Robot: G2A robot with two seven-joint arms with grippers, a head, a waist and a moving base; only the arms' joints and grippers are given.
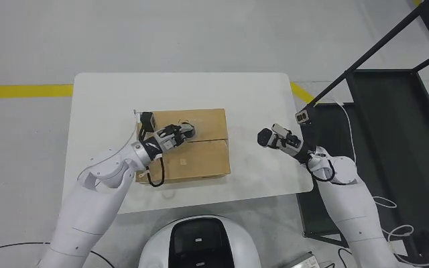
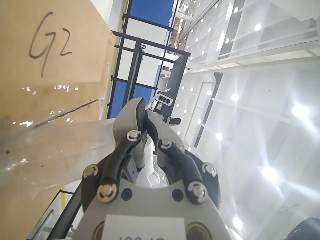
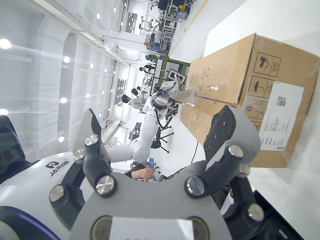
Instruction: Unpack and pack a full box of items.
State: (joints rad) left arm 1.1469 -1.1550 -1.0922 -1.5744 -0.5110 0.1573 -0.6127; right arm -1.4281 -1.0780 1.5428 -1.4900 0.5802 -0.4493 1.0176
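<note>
Tape (image 2: 50, 146) clamped between left gripper (image 2: 143, 107) jaws may snap mid-peel (cardboard box (image 1: 201, 154) unbraced, could slide); right gripper (image 3: 157, 118) jaws wide, empty.

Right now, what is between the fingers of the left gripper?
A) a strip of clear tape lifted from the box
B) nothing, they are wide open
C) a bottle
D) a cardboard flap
A: the left gripper is shut on the clear tape, which rises from the seam of the box.
</note>
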